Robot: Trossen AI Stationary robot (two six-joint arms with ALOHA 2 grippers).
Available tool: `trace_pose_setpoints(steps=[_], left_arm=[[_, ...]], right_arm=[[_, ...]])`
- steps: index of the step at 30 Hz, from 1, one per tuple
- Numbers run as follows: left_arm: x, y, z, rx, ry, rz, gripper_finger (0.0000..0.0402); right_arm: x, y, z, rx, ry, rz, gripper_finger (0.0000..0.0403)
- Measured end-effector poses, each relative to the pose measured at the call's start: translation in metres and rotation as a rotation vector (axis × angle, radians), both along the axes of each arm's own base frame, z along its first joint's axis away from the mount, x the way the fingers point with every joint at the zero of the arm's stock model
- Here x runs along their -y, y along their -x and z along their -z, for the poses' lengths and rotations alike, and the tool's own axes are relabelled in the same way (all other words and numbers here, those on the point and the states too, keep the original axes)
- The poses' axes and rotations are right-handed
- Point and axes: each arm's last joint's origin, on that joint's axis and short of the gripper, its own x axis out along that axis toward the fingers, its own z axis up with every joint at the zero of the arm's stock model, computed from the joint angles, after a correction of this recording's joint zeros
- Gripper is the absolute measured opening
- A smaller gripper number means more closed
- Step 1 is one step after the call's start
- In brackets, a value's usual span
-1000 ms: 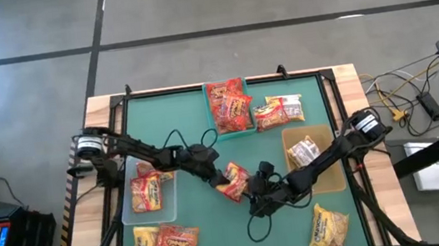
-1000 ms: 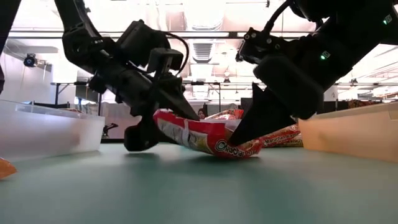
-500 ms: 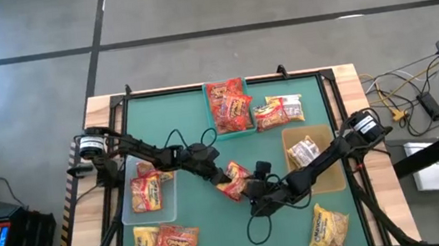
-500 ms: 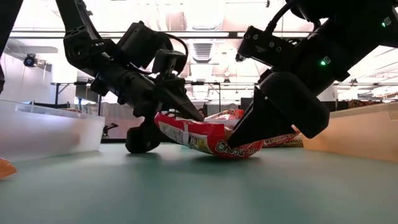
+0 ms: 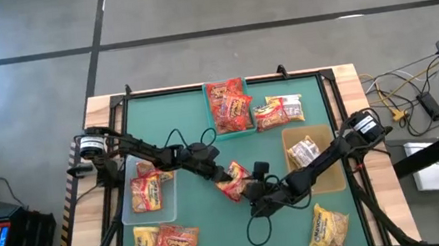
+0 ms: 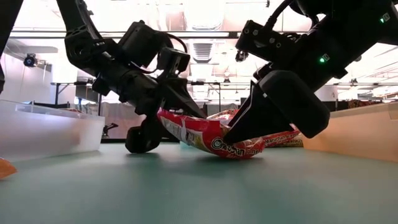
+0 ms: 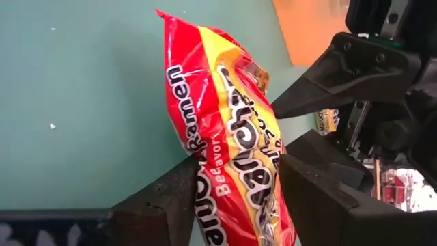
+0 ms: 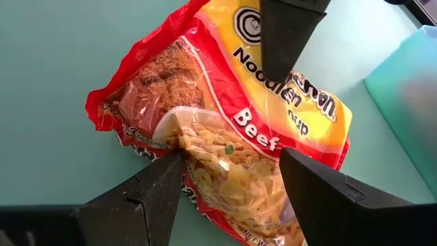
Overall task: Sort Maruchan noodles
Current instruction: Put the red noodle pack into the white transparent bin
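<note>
A red and yellow Maruchan noodle packet (image 5: 233, 180) is near the table's middle, between my two grippers. My left gripper (image 5: 223, 175) comes at it from the left and is shut on it. My right gripper (image 5: 252, 189) comes from the right and is part open around its other end. In the low view the packet (image 6: 208, 134) sags between them, its low end close to the green table top. Other noodle packets lie in the bins and loose on the table. My left gripper pinches the packet's two flat faces (image 7: 225, 184) between its two fingers (image 7: 171, 205), slanting down from the table's left. The packet stands on edge in the hold, its left end lifted clear. My right gripper has the packet's near end (image 8: 225, 164) between its two fingers (image 8: 153, 191), slanting down from the table's right. One fingertip (image 6: 229, 135) rests on the packet's low end (image 6: 233, 148). Whether that end touches the table I cannot tell.
A teal bin (image 5: 209, 114) with red packets stands at the far middle, with loose packets (image 5: 278, 111) to its right. A tan bin (image 5: 332, 178) stands at the right and a clear bin (image 5: 155, 213) at the left. More packets lie near left (image 5: 166, 245) and near right (image 5: 329, 229).
Both grippers have rolled about their own pointing line while staying in place. The packet between them has turned with them and bows more, its left end a little higher than before.
</note>
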Motion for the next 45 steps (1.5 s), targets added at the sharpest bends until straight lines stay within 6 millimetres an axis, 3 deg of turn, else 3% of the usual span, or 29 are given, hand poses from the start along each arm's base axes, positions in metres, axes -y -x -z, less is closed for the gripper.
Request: trace_pose_setpoints(steps=[11,23,35,45], left_arm=[[0.001,0.000,-0.001,-0.008,0.041,0.016,0.0102],[-0.015,0.002,-0.018,0.074,-0.020,0.039,0.0098],[-0.026,0.019,-0.049,0.089,-0.168,0.115,0.0098],[-0.023,0.056,-0.102,0.131,-0.300,0.193,0.0098]], right_arm=[[-0.005,0.008,-0.014,0.002,-0.010,0.000,0.0231],[-0.001,0.025,-0.048,0.001,-0.222,0.040,0.0231],[-0.001,0.035,-0.055,-0.041,-0.326,0.080,0.0231],[-0.001,0.034,-0.051,-0.059,-0.307,0.075,0.0231]])
